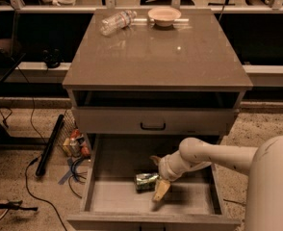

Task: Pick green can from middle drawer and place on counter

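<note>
Green can (pixel 145 181) beside hand (pixel 158 175) in drawer (pixel 103 198)

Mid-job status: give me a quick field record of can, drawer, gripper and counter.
can: on its side on the drawer floor, not lifted
drawer: middle one, pulled open
gripper: open, down inside the drawer, at the can's right end
counter: bottle lying and bowl at the back; no can on it

Gleams glossy and smooth on the desk (pixel 156 61); glints as metal on the green can (pixel 146 181); looks matt grey wood in the middle drawer (pixel 90 177); smooth and pale on the gripper (pixel 157 175), fingers apart, in that drawer beside the can; clear plastic on the bottle (pixel 116 21)
</note>
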Motion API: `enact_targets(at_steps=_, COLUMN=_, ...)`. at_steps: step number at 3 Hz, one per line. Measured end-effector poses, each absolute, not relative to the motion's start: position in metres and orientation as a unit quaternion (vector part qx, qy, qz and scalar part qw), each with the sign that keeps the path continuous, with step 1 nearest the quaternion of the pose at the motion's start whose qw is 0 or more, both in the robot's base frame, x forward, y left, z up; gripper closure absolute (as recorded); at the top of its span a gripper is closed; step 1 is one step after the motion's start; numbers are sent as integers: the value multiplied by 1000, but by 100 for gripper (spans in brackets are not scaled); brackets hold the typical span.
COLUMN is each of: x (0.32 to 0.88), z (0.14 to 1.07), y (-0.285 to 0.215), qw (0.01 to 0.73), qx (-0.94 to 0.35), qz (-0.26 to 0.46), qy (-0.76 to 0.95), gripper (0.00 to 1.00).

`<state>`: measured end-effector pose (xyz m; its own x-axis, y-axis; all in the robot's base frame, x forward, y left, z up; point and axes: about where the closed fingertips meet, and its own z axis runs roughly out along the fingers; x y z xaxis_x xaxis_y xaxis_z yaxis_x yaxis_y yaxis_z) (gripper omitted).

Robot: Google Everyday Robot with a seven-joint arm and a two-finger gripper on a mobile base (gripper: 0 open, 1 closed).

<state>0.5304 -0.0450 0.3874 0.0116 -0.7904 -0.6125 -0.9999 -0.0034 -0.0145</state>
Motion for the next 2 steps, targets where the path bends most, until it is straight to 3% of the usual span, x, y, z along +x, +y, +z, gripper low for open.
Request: enact_targets(at_steps=2, x=528, z=380, y=-37, qw=229, qx=-676, qz=227, qy=662, gripper=26)
